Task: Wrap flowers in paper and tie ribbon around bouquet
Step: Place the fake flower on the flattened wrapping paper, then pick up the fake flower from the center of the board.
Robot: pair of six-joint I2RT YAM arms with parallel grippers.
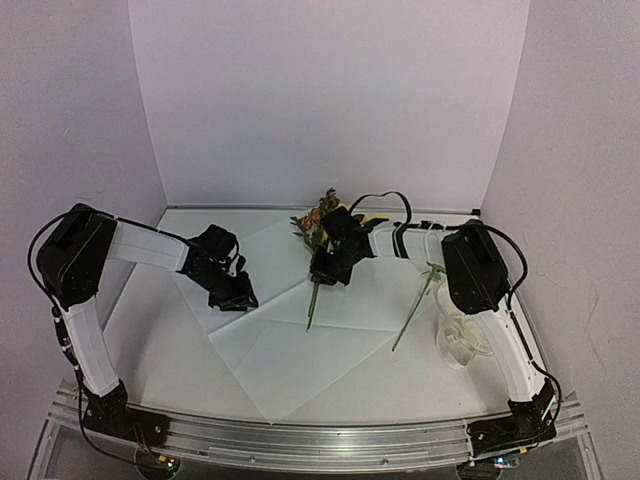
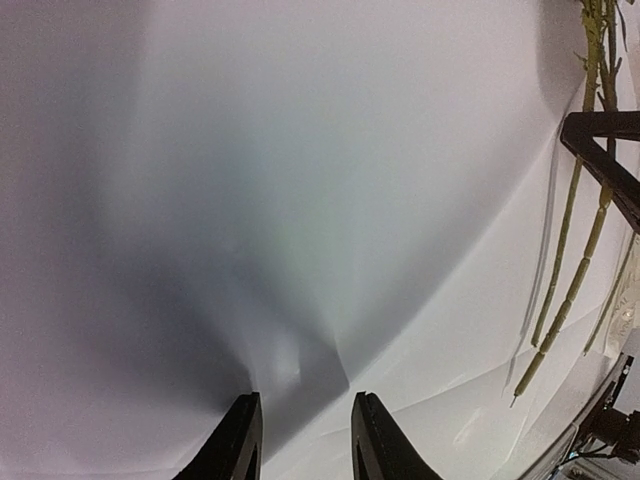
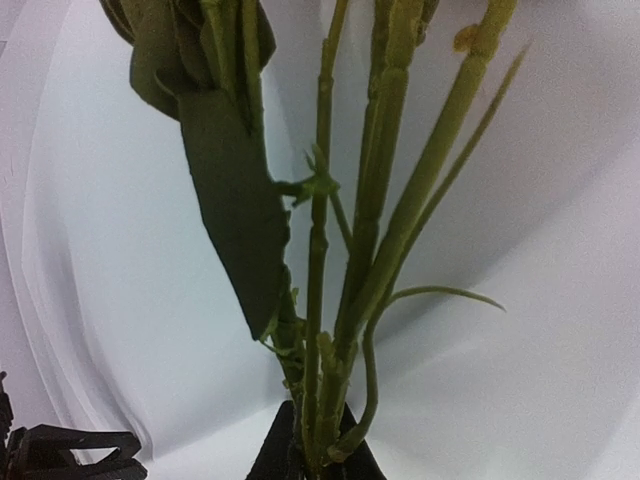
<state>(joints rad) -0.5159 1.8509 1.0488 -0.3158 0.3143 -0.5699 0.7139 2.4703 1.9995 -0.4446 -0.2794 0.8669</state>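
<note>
The white paper point(image 1: 300, 350) lies spread flat on the table, one corner toward the near edge. The flowers point(image 1: 320, 218) lie across its far part, orange and yellow blooms toward the back wall. My right gripper point(image 1: 328, 270) is shut on their green stems point(image 3: 380, 200), which rise from between its fingers point(image 3: 290, 440) beside a dark leaf point(image 3: 235, 220). My left gripper point(image 1: 238, 295) rests on the paper's left corner. Its jaws point(image 2: 305, 400) stand apart over a small raised pucker in the paper point(image 2: 300, 150). A pale coil point(image 1: 458, 340) at the right may be the ribbon.
One loose green stem point(image 1: 415, 305) lies apart, at the paper's right edge. White walls close in the table on three sides. The arm bases and a metal rail point(image 1: 320, 435) run along the near edge.
</note>
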